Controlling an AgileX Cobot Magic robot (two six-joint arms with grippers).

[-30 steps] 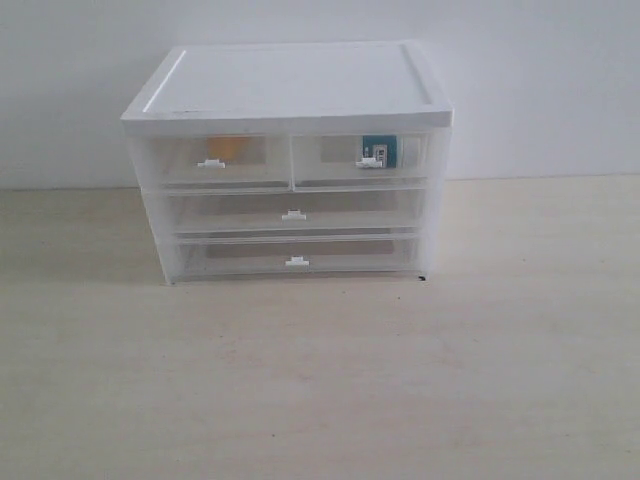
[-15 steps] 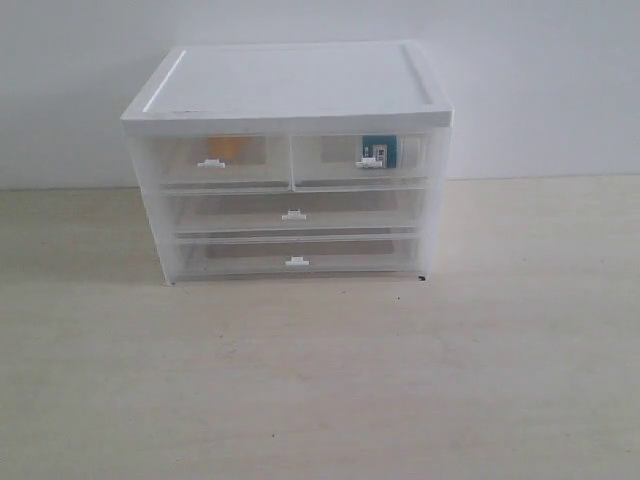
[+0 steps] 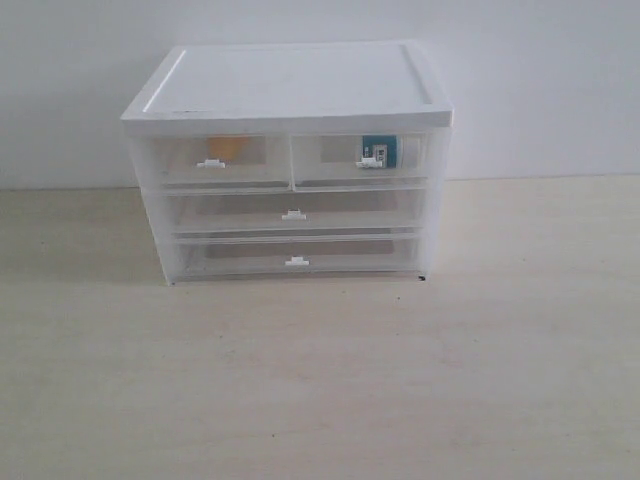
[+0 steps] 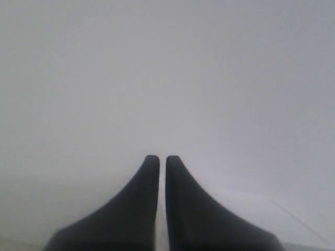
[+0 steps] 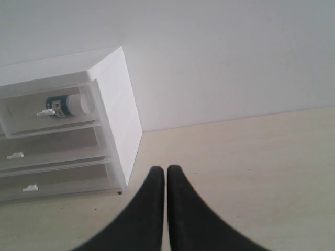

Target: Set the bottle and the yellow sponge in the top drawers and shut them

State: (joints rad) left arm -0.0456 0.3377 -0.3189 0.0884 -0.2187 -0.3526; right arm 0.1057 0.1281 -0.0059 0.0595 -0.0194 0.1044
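The white-topped cabinet [image 3: 290, 85] stands on the table with both top drawers pushed in. Through the clear front of the top left drawer [image 3: 222, 160] the yellow sponge [image 3: 228, 148] shows. The bottle [image 3: 382, 151] lies on its side inside the top right drawer [image 3: 362, 160], also seen as the bottle [image 5: 65, 105] in the right wrist view. Neither arm appears in the exterior view. My left gripper [image 4: 158, 159] is shut with nothing in it, facing a blank white wall. My right gripper [image 5: 165, 170] is shut and empty, hanging over the table to the right of the cabinet [image 5: 112, 104].
Two full-width drawers [image 3: 292, 215] sit shut below the top pair. The light wooden table [image 3: 320, 380] stretches in front of and beside the cabinet. A white wall [image 3: 540, 80] stands behind it.
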